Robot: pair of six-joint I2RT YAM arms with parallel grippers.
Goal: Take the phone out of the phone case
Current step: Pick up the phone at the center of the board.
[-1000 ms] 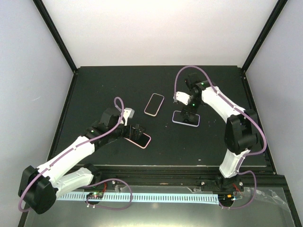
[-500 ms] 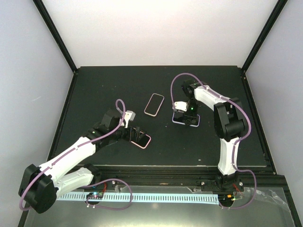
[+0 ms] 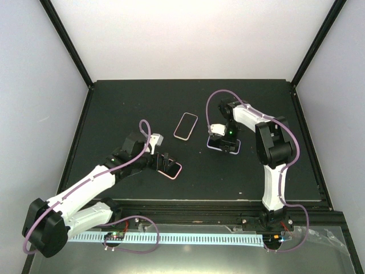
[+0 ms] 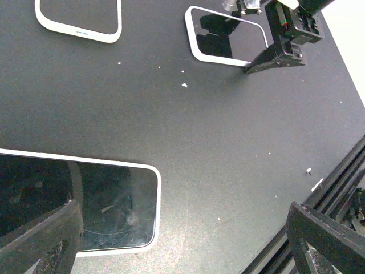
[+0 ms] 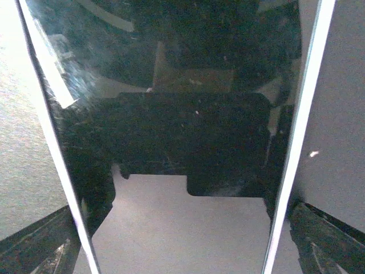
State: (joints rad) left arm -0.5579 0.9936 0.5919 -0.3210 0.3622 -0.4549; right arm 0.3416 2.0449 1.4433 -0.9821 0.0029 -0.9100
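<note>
Swinging inward over the last second, your right tool (image 3: 227,138) sits low astride the lilac-cased phone (image 4: 228,43), jaws parted, so a grasp looks near. Your left tool (image 3: 164,160) hangs spread wide over the pink-cased phone (image 4: 114,205) on the tabletop (image 3: 125,108).

Table top (image 4: 228,148) matt black, finely grained and dust-specked, phone screen (image 5: 171,131) glossy black glass with mirror-like reflections and faint smears, case rim (image 5: 297,114) smooth pale plastic with slight sheen, arm shells (image 3: 85,185) smooth white plastic, cable (image 3: 228,90) smooth purple sheathing.
</note>
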